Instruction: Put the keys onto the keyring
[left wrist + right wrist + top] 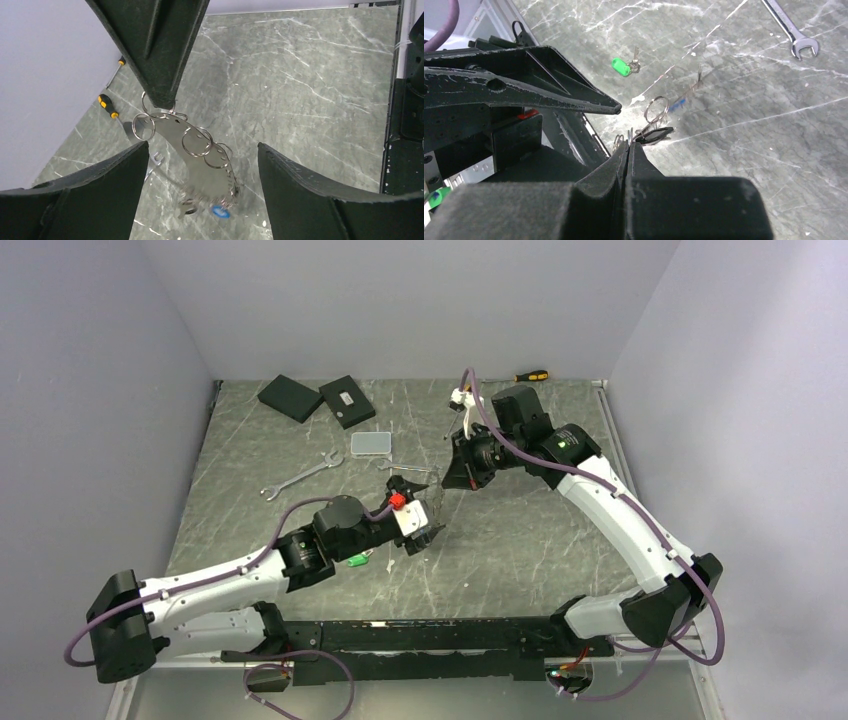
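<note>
The keyring [165, 131] hangs in the air from my right gripper [627, 142], whose jaws are shut on its wire. Small split rings [196, 142] and several keys dangle from it, among them a blue-headed key [220, 211] at the bottom and a black-headed key [655, 134] beside it. My left gripper [202, 144] is open, one finger on each side of the hanging bunch and not touching it. A green-tagged key [357, 559] lies on the table beside the left arm's wrist. Both grippers meet near the table's centre [445, 495].
Two silver spanners [300, 476] [405, 468] lie left of the grippers. A clear plastic box [371, 443] and two black boxes [290, 397] [347, 401] sit toward the back left. A yellow-and-black screwdriver [530, 375] lies at the back wall.
</note>
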`<state>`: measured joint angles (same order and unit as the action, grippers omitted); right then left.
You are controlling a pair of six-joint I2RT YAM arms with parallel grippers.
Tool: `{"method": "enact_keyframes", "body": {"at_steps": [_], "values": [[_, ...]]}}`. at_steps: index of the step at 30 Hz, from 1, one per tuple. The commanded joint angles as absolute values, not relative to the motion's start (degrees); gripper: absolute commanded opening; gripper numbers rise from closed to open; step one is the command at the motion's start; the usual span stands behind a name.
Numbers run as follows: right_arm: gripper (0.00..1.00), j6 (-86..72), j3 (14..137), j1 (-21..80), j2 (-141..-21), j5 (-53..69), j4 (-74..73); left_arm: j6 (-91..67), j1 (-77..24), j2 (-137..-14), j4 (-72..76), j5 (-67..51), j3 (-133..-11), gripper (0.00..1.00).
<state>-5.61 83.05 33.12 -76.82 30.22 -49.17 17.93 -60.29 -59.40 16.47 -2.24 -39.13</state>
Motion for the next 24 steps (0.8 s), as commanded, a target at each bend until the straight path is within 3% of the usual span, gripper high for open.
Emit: {"method": "enact_keyframes", "body": {"at_steps": [1, 5, 12, 15, 19, 24], "values": [[0.0, -6.07, 83.28, 33.13, -75.26, 28.9, -44.49, 14.44, -60.03, -59.97, 20.75, -3.83, -39.41, 0.84], [0.0, -5.81, 83.92, 33.11, -75.73, 29.54, -44.95, 12.69, -60.04, -62.59, 23.47, -0.33, -39.25, 0.82], [0.0, -5.98, 83.43, 33.13, -75.51, 30.97, -44.82, 10.18, -60.03, -68.62, 32.01, 6.94, -39.11, 0.67], [0.0, -5.91, 83.22, 33.09, -75.46, 31.2, -44.95, 10.96, -60.03, -69.42, 33.14, 7.5, -39.2, 0.45], [0.0, -5.42, 83.36, 33.13, -75.82, 30.82, -45.53, 14.17, -60.03, -68.69, 31.11, 7.14, -39.53, 0.02], [0.0, -4.82, 84.77, 33.09, -77.42, 29.87, -46.52, 17.28, -60.03, -66.98, 26.96, 3.44, -39.16, 0.0]]}}
